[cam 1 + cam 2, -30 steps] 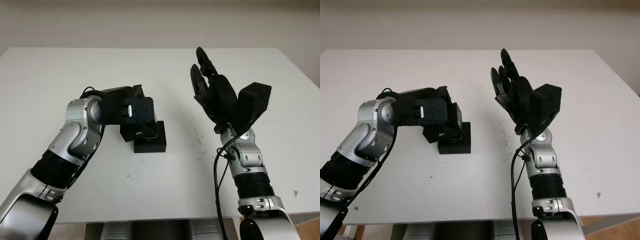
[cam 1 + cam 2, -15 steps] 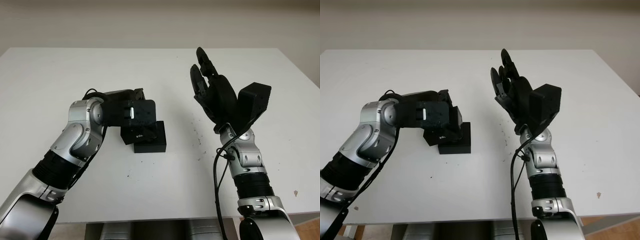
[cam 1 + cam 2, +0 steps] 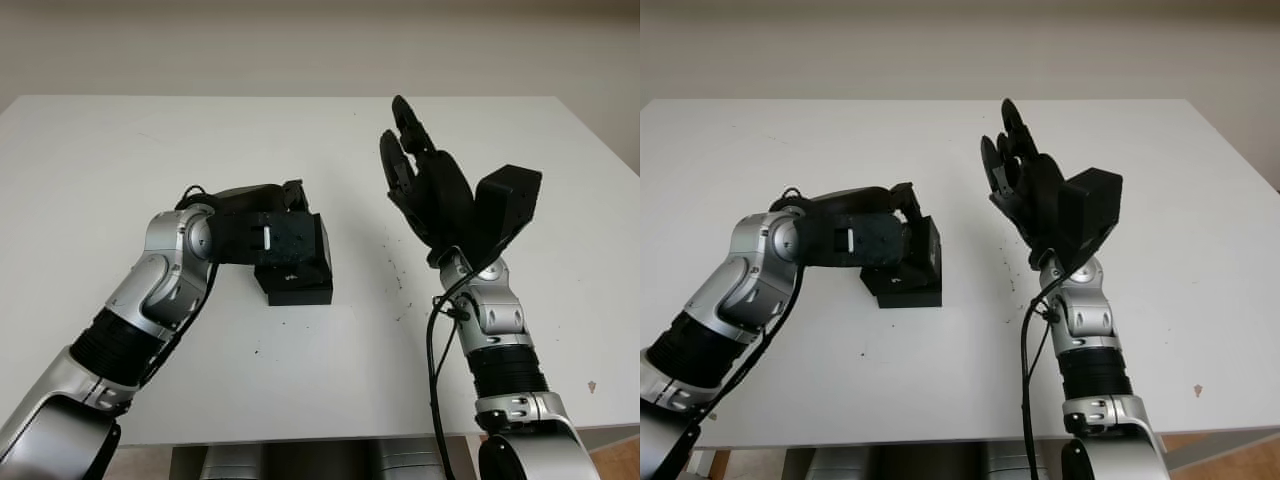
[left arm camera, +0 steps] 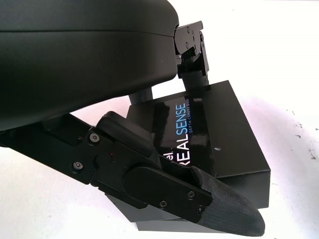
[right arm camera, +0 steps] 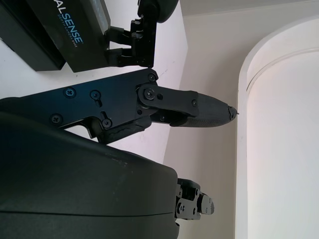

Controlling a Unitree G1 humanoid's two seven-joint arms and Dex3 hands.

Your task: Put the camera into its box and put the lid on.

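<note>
The black box [image 3: 298, 287] sits on the white desk [image 3: 120, 150], a little left of the desk's middle. On top of it lies the black lid [image 4: 199, 132] (printed with the word REALSENSE in white and blue), and it sits askew: in the left wrist view its edges do not line up with the box beneath, and one corner of the box pokes out below it.

The left hand [image 3: 285, 240] is right over the box, reaching in from the box's left side. Its fingers [image 4: 199, 199] are curled around the lid, one long finger along the lid's near edge and another finger [image 4: 192, 55] pressing at the lid's far edge, so the lid is pinched between them. The silver forearm of that arm runs back from the box toward the lower left.

The right hand [image 3: 425, 185] is raised in the air well to the right of the box, palm facing the box and fingers [image 5: 199, 107] pointing up and away from the desk. It is open and holds nothing. A few small dark specks mark the desk between the box and this arm.
</note>
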